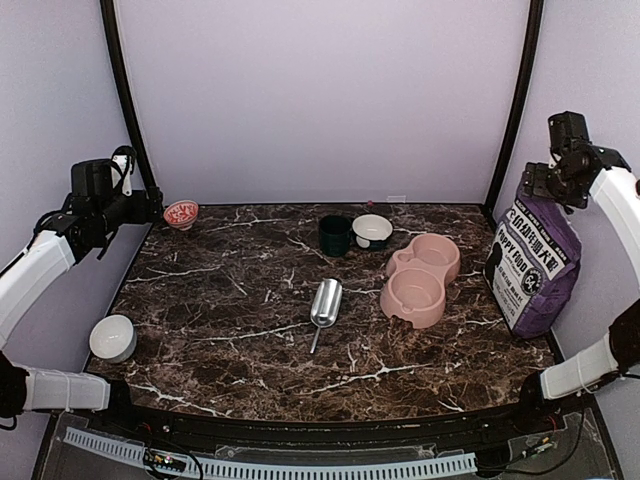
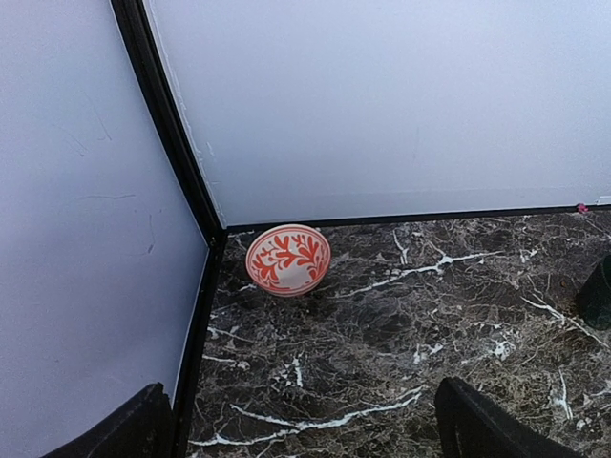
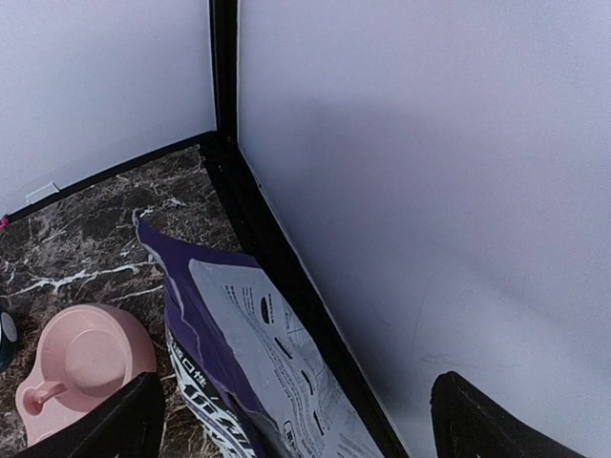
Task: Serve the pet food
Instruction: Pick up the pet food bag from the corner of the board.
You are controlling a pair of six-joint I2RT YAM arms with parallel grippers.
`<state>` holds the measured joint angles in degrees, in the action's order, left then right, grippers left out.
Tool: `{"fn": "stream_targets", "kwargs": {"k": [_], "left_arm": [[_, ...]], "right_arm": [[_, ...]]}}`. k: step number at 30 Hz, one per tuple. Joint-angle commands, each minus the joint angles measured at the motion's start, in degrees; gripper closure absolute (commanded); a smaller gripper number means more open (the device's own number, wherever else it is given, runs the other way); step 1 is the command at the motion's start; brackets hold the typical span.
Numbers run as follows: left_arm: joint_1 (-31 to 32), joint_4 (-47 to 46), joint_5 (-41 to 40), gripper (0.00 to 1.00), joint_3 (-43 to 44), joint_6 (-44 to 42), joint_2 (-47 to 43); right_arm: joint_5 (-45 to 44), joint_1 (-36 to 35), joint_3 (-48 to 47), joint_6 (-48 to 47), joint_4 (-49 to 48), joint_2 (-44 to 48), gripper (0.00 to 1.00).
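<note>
Purple "Puppy Food" bag (image 1: 535,262) stands right of the smooth pink double bowl (image 1: 420,280); left gripper (image 2: 305,429), right gripper (image 3: 301,425) spread wide.

left arm (image 1: 35,272): white shells, black joints, thin cable looped at wrist | right arm (image 1: 620,200): white shells, black wrist block | left pincer fingers (image 2: 482,427): matte black, rounded tips | right pincer fingers (image 3: 482,420): matte black, same shape
</note>
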<state>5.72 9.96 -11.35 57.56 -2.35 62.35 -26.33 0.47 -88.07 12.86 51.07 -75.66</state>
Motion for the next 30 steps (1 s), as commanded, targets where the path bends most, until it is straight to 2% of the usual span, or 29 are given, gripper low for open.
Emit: {"fn": "stream_targets", "kwargs": {"k": [1, 10, 14, 19, 20, 25, 30], "left_arm": [[-0.39, -1.13, 0.56, 0.02, -0.57, -0.48, -1.63], [-0.35, -1.68, 0.46, 0.02, -1.28, -0.81, -2.58], [-0.31, -1.72, 0.54, 0.02, -1.35, -0.81, -2.67], [-0.29, -1.74, 0.71, 0.02, -1.37, -0.81, -2.8], [-0.27, -1.77, 0.67, 0.02, -1.39, -0.84, -2.84], [-0.28, -1.86, 0.97, 0.02, -1.39, -0.73, -2.85], [-0.32, -1.76, 1.15, 0.02, -1.33, -0.73, -2.75]], "right_arm": [[3.71, 0.81, 1.42, 1.1, 0.4, 0.33, 0.06], [6.18, 1.52, 2.9, 0.15, -0.51, 0.64, 0.49], [6.23, 1.52, 3.24, -0.82, -0.91, 1.3, 0.63], [7.51, 1.47, 3.48, -2.14, -1.23, 1.74, 0.97], [7.78, 1.46, 3.26, -2.29, -1.17, 1.68, 1.0], [8.07, 1.51, 0.66, -1.99, -2.01, 2.23, 1.0], [8.99, 1.48, -6.23, -1.7, -2.74, 1.9, 1.0]]}}
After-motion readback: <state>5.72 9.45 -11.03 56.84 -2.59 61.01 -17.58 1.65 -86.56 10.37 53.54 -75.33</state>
